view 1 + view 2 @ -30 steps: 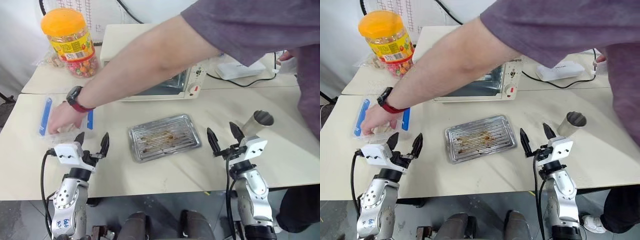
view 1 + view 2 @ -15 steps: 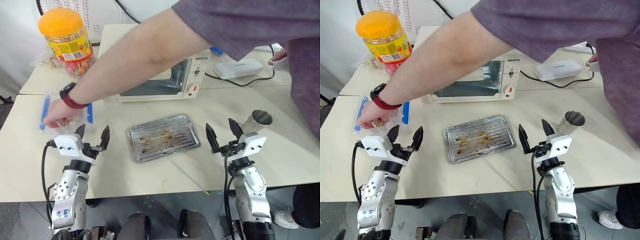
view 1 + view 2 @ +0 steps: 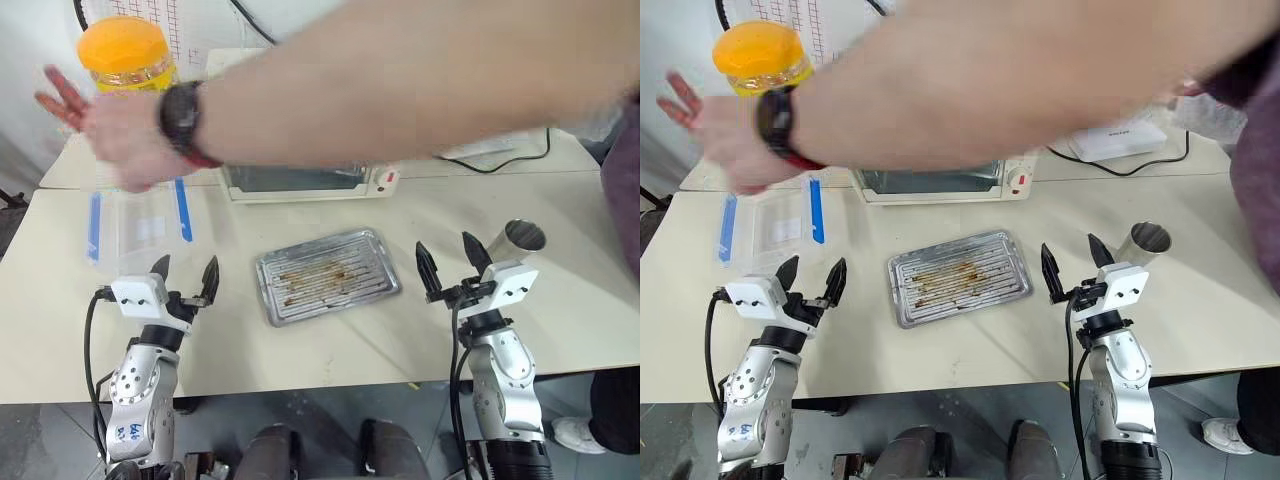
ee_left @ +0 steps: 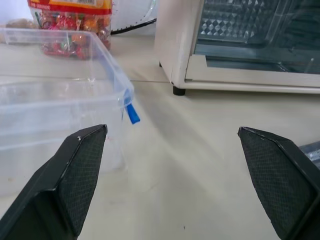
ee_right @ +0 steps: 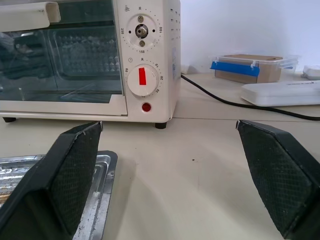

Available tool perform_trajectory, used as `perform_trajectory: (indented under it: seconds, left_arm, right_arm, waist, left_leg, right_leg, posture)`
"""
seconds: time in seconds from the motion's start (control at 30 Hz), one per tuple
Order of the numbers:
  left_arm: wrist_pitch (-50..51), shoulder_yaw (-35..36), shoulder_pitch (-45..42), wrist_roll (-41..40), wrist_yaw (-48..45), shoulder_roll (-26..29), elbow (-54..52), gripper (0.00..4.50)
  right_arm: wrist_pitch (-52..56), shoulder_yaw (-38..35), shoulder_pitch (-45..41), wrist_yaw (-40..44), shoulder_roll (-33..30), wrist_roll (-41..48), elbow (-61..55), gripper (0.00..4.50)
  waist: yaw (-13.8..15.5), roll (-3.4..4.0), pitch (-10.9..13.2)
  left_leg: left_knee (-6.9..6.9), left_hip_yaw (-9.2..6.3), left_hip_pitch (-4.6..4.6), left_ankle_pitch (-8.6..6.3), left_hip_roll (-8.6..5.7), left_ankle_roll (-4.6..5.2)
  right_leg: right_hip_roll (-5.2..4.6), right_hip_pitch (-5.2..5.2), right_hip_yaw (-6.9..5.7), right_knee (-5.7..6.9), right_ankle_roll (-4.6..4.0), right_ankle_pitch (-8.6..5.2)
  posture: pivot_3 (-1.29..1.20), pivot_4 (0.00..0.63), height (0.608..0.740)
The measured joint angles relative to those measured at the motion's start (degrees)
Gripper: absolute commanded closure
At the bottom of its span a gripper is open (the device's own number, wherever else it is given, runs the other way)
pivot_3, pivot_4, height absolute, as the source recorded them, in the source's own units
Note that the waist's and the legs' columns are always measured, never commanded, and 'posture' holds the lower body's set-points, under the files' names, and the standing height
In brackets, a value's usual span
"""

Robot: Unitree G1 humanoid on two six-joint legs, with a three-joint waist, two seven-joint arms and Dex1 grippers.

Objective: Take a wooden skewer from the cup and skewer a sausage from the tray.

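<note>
Both your tools, left (image 3: 183,278) and right (image 3: 447,265), gape empty; cup (image 3: 516,243), light, slippery steel: grip mid-wall.

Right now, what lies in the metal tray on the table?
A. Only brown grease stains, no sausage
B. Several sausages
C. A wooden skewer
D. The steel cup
A. The tray shows its ridged bottom with brown stains and no food in it, while the cup stands apart on the table, beyond the right claw.
</note>
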Motion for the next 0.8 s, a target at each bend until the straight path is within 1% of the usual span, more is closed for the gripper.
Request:
perform_trajectory:
  seconds: [0.63,0.8]
  left_arm:
    - [-0.1,-0.1,-0.9,0.5,2.5,-1.1,-0.1,0.03]
    - [-0.4,0.0,-0.3,0.4,2.7,-1.3,-0.5,0.03]
  right_arm:
    - [0.0,0.0,-0.3,0.3,-0.5,0.1,1.2,0.00]
    - [0.0,0.0,0.9,0.3,-0.6,0.2,1.1,0.00]
  waist:
    - [0.0,0.00,0.0]
    - [0.0,0.00,0.0]
  left_leg:
    - [0.00,0.00,0.00,0.00,0.00,0.00]
    - [0.00,0.00,-0.01,0.00,0.00,0.00]
  right_leg:
    - [0.00,0.00,0.00,0.00,0.00,0.00]
    - [0.00,0.00,0.00,0.00,0.00,0.00]
  posture:
    - [0.00,0.150,0.740]
    - [0.00,0.150,0.740]
